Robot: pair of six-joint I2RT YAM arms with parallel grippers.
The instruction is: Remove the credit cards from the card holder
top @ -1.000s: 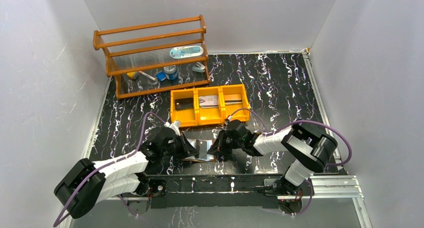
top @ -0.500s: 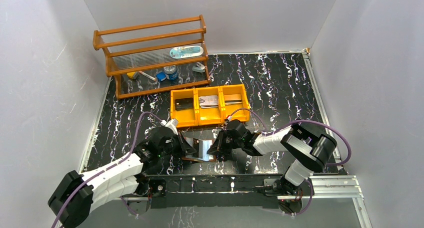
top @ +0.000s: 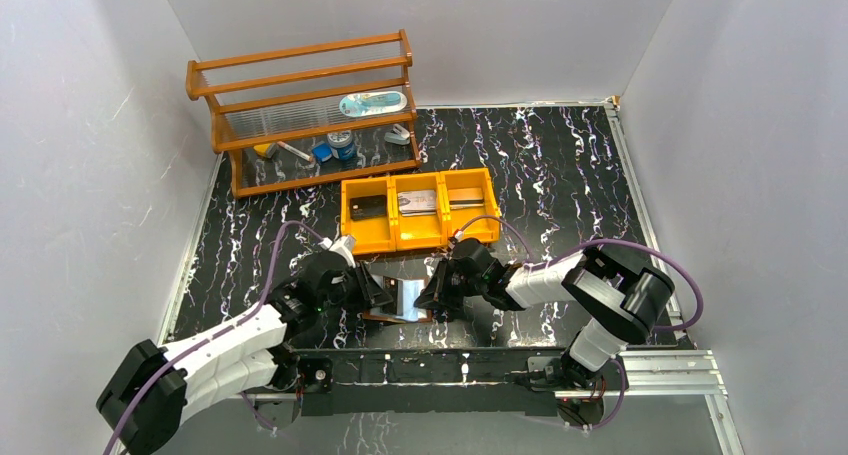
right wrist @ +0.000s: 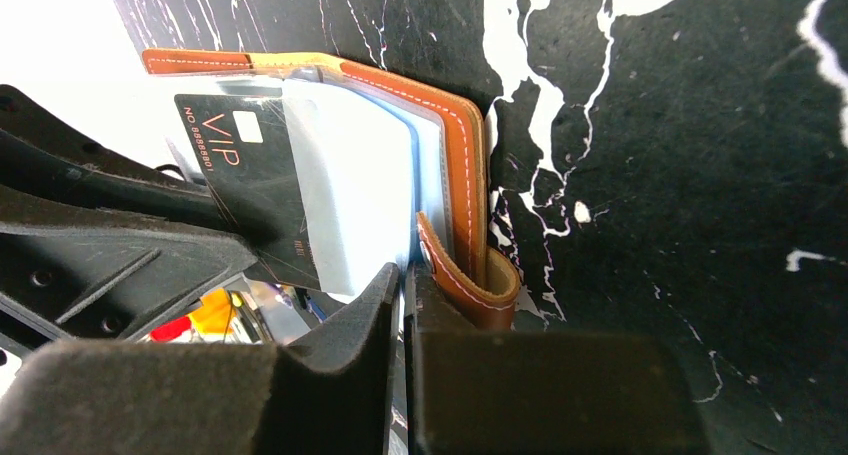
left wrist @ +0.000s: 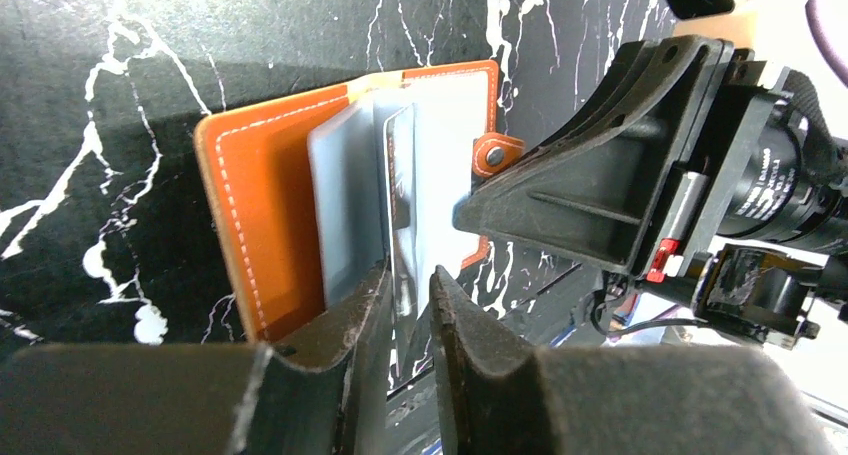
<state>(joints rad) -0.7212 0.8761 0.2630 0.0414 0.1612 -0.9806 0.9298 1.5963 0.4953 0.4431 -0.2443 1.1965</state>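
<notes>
The right tool [right wrist: 407, 280] is clamped on the card holder [right wrist: 465, 175]; whether the left tool [left wrist: 408, 280] grips cannot be told. The credit cards [right wrist: 235, 175], judged thin, slick and stiff, are best pinched by the edge between its tips.

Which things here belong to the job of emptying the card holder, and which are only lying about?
For the job:
- card holder, lying open
- black VIP card in its sleeves
- left tool
- right tool

Lying about:
- orange three-compartment tray
- wooden rack with small items
</notes>
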